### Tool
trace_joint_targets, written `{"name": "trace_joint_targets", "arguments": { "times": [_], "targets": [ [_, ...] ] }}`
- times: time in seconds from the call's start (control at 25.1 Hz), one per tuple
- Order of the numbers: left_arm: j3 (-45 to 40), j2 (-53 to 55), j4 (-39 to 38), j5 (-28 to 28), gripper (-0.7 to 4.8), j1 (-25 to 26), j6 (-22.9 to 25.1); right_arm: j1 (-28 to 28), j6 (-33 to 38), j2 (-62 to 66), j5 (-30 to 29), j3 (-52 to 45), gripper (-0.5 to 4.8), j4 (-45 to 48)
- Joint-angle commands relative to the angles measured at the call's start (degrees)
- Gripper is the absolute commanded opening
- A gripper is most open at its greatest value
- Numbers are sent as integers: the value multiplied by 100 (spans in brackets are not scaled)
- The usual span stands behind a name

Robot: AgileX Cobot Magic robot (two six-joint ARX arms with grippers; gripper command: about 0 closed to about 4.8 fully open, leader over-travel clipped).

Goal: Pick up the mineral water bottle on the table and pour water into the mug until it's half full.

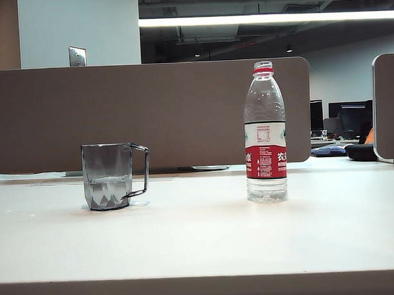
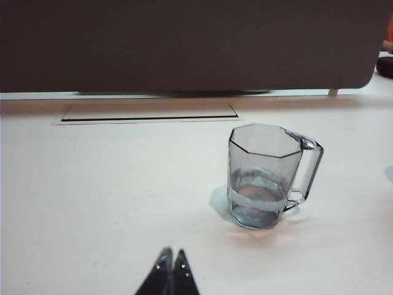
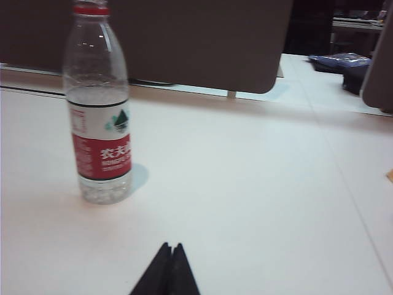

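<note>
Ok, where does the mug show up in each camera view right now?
Exterior view: mug stands left of centre on the table, handle toward the bottle.
Left wrist view: mug beyond the shut left gripper.
Right wrist view: not in it; only the bottle beyond the shut right gripper.
Shared landmark: brown partition.

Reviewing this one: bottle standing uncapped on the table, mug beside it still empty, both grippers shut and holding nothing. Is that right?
Not quite. The mug is not empty: the left wrist view shows water in its lower part. The rest holds: the bottle stands uncapped on the table, and the left gripper and right gripper are shut, holding nothing.
</note>
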Motion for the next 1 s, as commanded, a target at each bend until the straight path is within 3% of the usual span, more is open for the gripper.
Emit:
{"name": "trace_joint_targets", "arguments": {
  "times": [0.04, 0.24, 1.0],
  "targets": [
    [20, 0, 109, 260, -5, 214, -11, -374, 7, 0, -214, -31, -5, 177],
    [20, -9, 114, 136, -5, 269, 17, -710, 308, -2, -229, -31, 1, 138],
    [20, -9, 109, 155, -5, 271, 33, -723, 306, -2, -210, -31, 0, 92]
  ]
}}
